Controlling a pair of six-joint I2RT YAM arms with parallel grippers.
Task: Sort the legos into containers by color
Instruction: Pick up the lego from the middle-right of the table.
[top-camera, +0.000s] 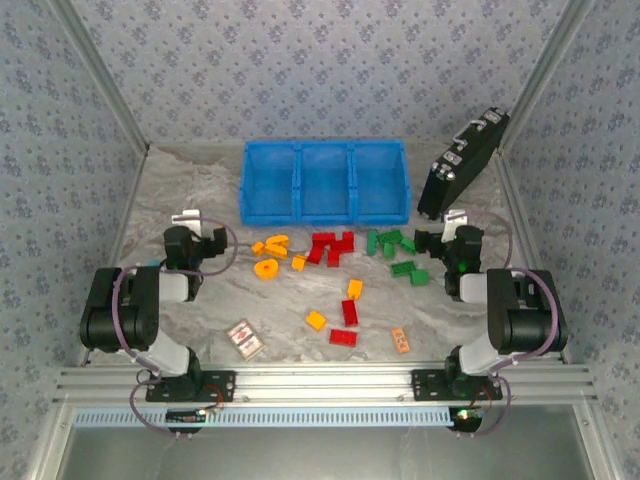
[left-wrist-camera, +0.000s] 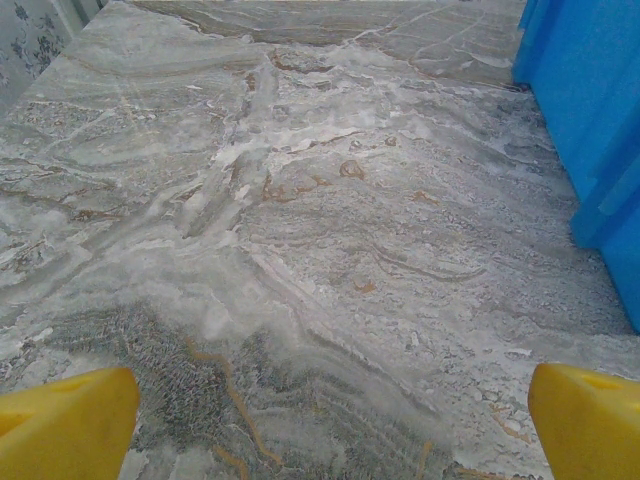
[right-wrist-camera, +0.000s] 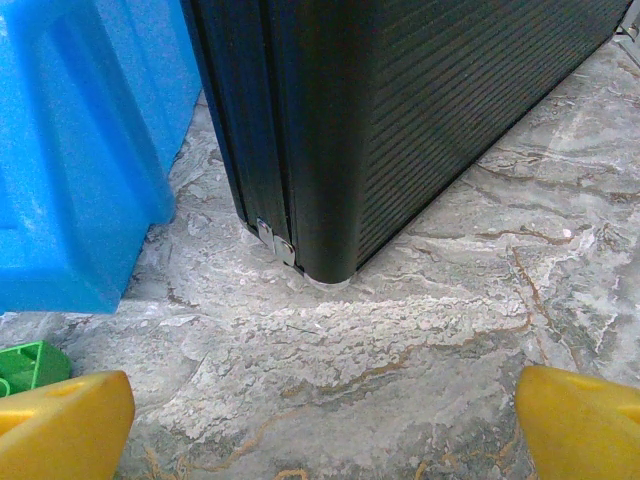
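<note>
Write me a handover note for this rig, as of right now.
Left claw: open, empty, over bare table beside the blue bin.
Right claw: open, empty, facing the black case, green legos to its left.
Orange-yellow legos and red legos lie clustered before the bin; strays nearer the arms.
Done: nothing, all three compartments empty.
Left: sort everything by color.

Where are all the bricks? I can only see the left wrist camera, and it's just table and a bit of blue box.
Observer: From the top camera, most sit in front of the blue box: orange bricks left, red bricks middle, green bricks right.
Operator: Is anything in the box yet?
Observer: No, it's bare inside.
Operator: What's the other arm facing?
Observer: The right gripper, open, faces a black case standing right of the box.
</note>
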